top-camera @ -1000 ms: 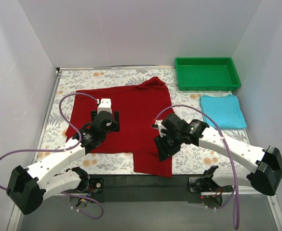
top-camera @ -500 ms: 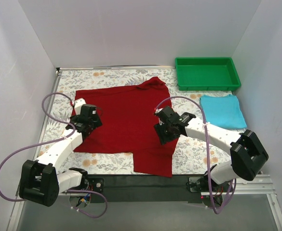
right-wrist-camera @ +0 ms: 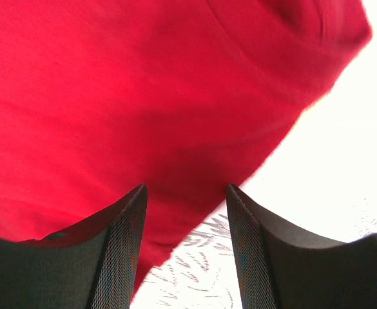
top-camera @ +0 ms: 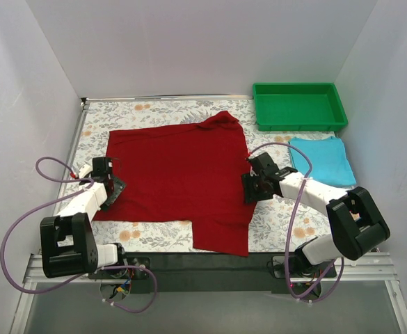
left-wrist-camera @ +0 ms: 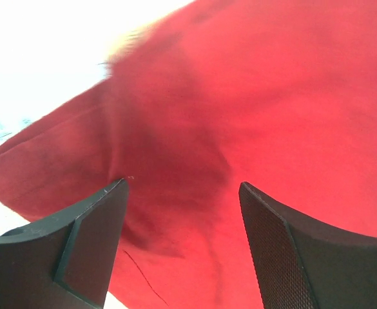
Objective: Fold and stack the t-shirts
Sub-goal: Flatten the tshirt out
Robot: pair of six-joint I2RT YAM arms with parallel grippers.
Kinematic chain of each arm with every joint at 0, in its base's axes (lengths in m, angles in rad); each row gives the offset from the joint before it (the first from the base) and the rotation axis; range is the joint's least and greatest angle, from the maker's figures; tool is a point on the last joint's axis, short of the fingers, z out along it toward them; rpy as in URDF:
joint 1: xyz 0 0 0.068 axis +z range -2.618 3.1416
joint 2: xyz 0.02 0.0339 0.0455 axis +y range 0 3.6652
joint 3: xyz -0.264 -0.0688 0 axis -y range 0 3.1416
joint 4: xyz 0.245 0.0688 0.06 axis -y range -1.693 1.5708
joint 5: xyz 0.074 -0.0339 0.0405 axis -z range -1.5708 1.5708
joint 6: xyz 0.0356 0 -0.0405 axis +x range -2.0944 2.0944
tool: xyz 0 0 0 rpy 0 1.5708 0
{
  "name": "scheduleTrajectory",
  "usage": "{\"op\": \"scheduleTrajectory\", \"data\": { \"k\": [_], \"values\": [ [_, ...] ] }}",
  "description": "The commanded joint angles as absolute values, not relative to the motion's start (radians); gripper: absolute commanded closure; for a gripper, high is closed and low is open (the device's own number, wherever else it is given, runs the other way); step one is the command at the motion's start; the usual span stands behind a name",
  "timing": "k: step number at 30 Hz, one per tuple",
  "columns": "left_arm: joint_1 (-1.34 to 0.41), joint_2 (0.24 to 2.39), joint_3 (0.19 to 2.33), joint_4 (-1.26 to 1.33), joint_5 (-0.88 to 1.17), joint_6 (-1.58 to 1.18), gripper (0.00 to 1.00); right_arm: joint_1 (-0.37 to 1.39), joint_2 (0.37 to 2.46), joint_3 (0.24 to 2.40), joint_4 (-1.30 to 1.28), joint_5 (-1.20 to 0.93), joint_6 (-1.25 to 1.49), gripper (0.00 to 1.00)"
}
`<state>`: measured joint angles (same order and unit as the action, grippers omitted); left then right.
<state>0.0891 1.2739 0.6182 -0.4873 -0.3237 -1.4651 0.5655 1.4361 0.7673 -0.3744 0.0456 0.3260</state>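
Red t-shirt, floral tablecloth, white walls, left fingers, right fingers spread, seemingly empty

The dark red shirt lies spread mostly flat across the middle of the table, one flap reaching its near edge. The light blue shirt lies apart at the right, folded into a rectangle.

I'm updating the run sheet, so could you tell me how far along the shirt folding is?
Done: the blue t-shirt lies folded on the right, near the green tray. In hand: the red t-shirt lies spread out, the left gripper and right gripper open at its left and right edges. Left: fold the red one and stack the two.
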Motion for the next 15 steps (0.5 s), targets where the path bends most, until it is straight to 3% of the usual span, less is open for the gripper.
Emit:
{"op": "scheduleTrajectory", "data": {
  "k": [1, 15],
  "values": [
    [0.152, 1.284, 0.598, -0.534, -0.305, -1.555, 0.36, 0.528, 1.404, 0.706, -0.301, -0.03, 0.345, 0.5],
    [0.273, 1.088, 0.581, -0.679, -0.299, -1.628, 0.37, 0.388, 1.232, 0.529, -0.391, -0.132, 0.365, 0.5]
  ]
}}
